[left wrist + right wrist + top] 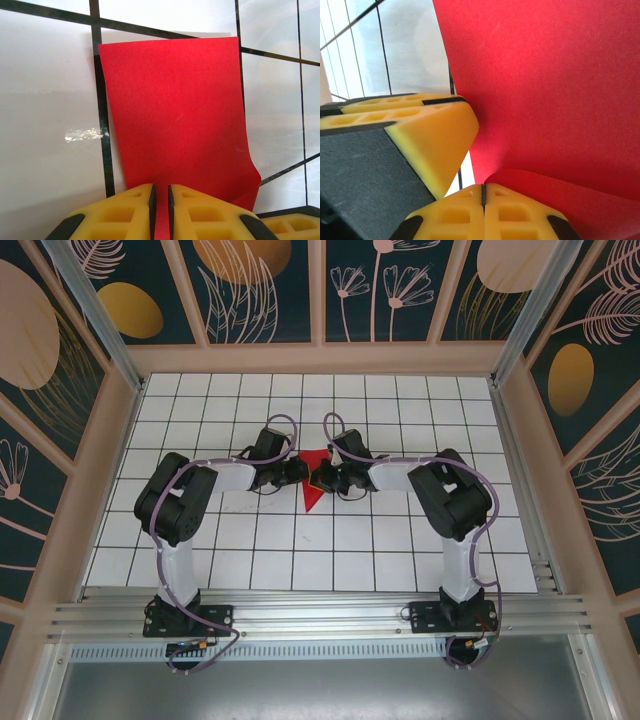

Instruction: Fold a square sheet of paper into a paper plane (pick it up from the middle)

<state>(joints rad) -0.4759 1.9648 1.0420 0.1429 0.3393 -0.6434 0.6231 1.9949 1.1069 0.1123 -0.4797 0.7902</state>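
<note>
- The square sheet of paper (311, 495), bright red and folded to a wedge, sits at the middle of the top view, between the two grippers that meet there.
- In the top view its long axis runs nearly up and down the frame. The broad end is uppermost and the narrow tip points down and slightly left.
- In the left wrist view the sheet (175, 110) rises from the bottom centre toward the top edge, with a bent corner at lower right.
- The left gripper (160, 205) is at the bottom of that view. Its yellow fingers (132, 212) are slightly apart, with a thin red strip of the sheet showing between them.
- In the right wrist view the sheet (550, 85) covers the upper right, and a curled flap comes down to the fingertips.
- The right gripper (483, 197) has its fingers (452, 215) pressed together. I cannot tell whether paper is pinched in the seam.
- The left gripper's finger (432, 142) lies against the sheet at centre left.
- The white gridded bench (400, 530) lies beneath both arms.
</note>
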